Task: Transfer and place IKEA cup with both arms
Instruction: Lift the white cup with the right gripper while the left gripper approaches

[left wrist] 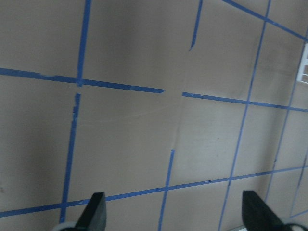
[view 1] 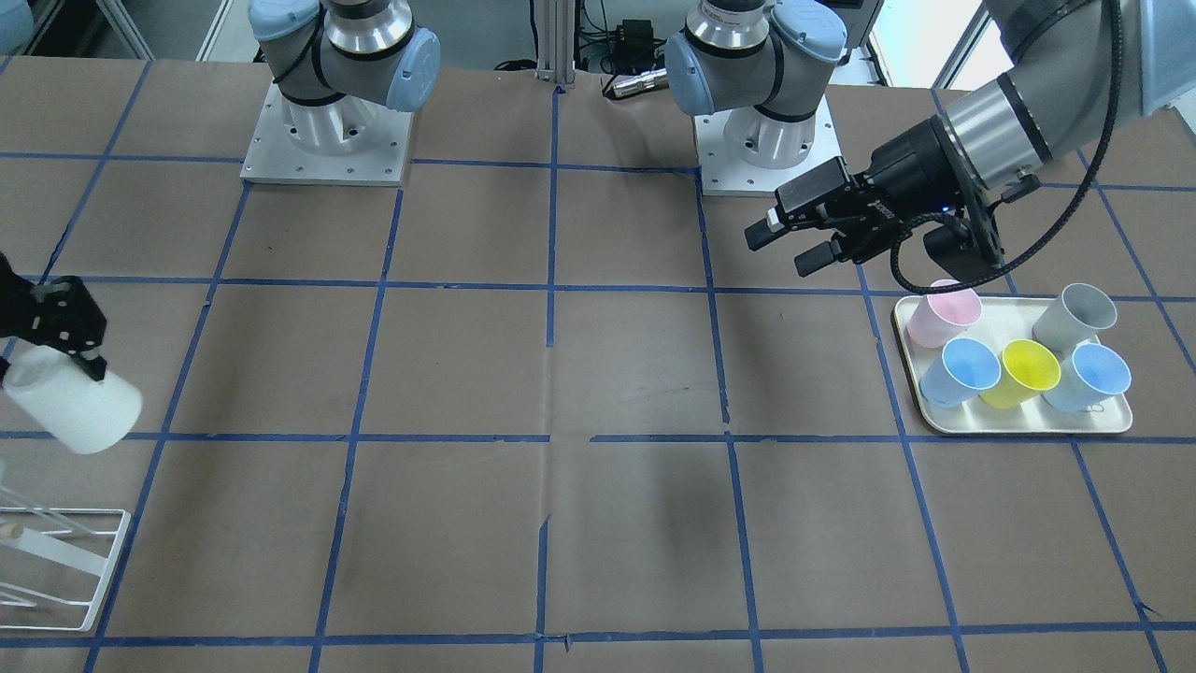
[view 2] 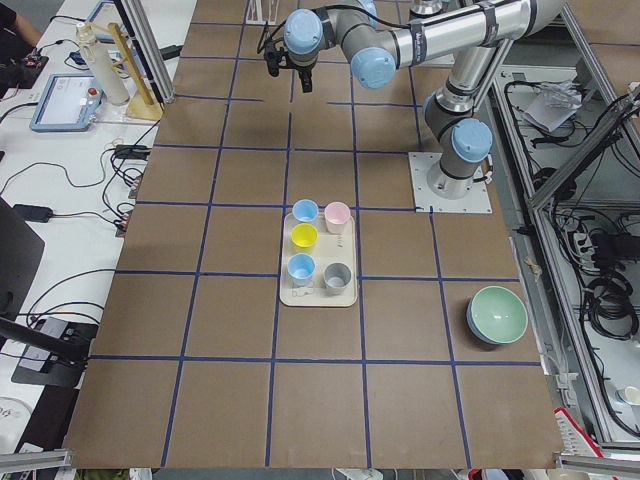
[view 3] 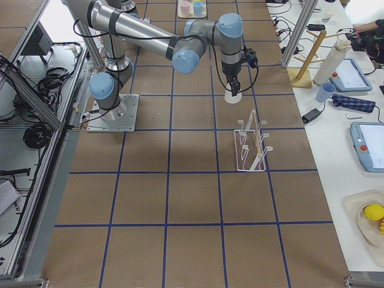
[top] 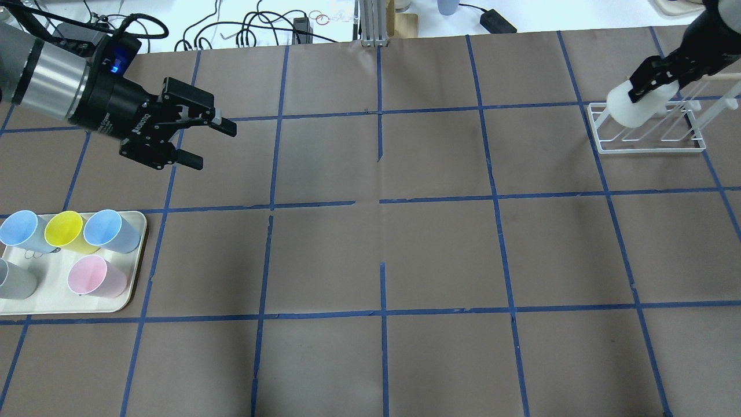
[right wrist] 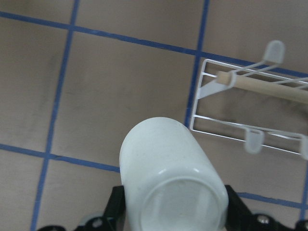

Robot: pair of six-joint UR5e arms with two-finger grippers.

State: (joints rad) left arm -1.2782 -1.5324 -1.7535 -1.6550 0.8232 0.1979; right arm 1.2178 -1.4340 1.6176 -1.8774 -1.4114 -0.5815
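Note:
The off-white IKEA cup (top: 634, 107) is held tilted in my right gripper (top: 644, 87), which is shut on it just above the near end of the white wire rack (top: 648, 145). In the right wrist view the cup (right wrist: 171, 178) fills the lower middle, base towards the camera, with the rack (right wrist: 240, 130) to its right. It also shows in the front-facing view (view 1: 75, 407) under the right gripper (view 1: 84, 360). My left gripper (top: 212, 145) is open and empty, above the table beyond the tray; its fingertips (left wrist: 94, 214) stand wide apart.
A cream tray (top: 124, 301) at the left holds a pink (top: 92, 278), a yellow (top: 66, 230), a grey (top: 14, 281) and two blue cups. A green bowl (view 2: 497, 315) sits near the robot's side. Blue tape lines grid the brown table.

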